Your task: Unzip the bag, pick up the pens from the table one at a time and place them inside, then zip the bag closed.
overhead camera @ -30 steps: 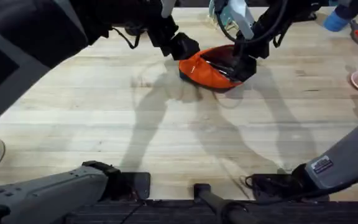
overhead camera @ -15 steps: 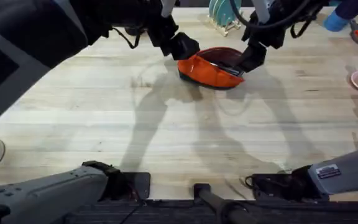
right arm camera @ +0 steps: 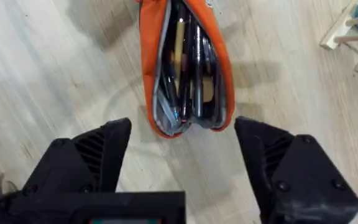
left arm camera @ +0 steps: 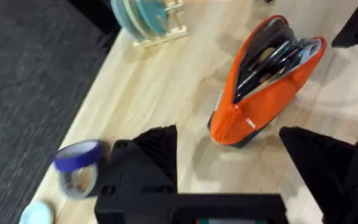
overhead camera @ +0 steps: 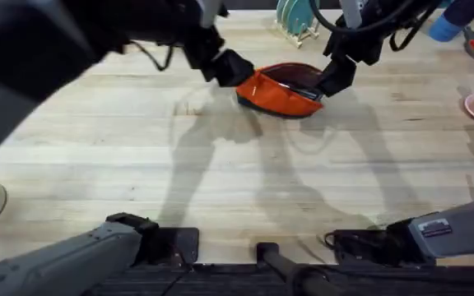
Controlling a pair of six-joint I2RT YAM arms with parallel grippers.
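An orange bag (overhead camera: 280,90) is lying unzipped at the far middle of the table (overhead camera: 220,173), with the pens (right arm camera: 190,56) sitting inside it. The left gripper (left arm camera: 229,152) and right gripper (right arm camera: 182,140) are each hovering at one end of the bag, fingers spread, grasping nothing.

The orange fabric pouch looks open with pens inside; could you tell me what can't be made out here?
- Zipper pull of the orange fabric pouch: too small to find in any view.
- Pens in the right wrist view: overlapping dark shafts, count unclear.
- Overhead view: the left gripper covers the pouch's end.
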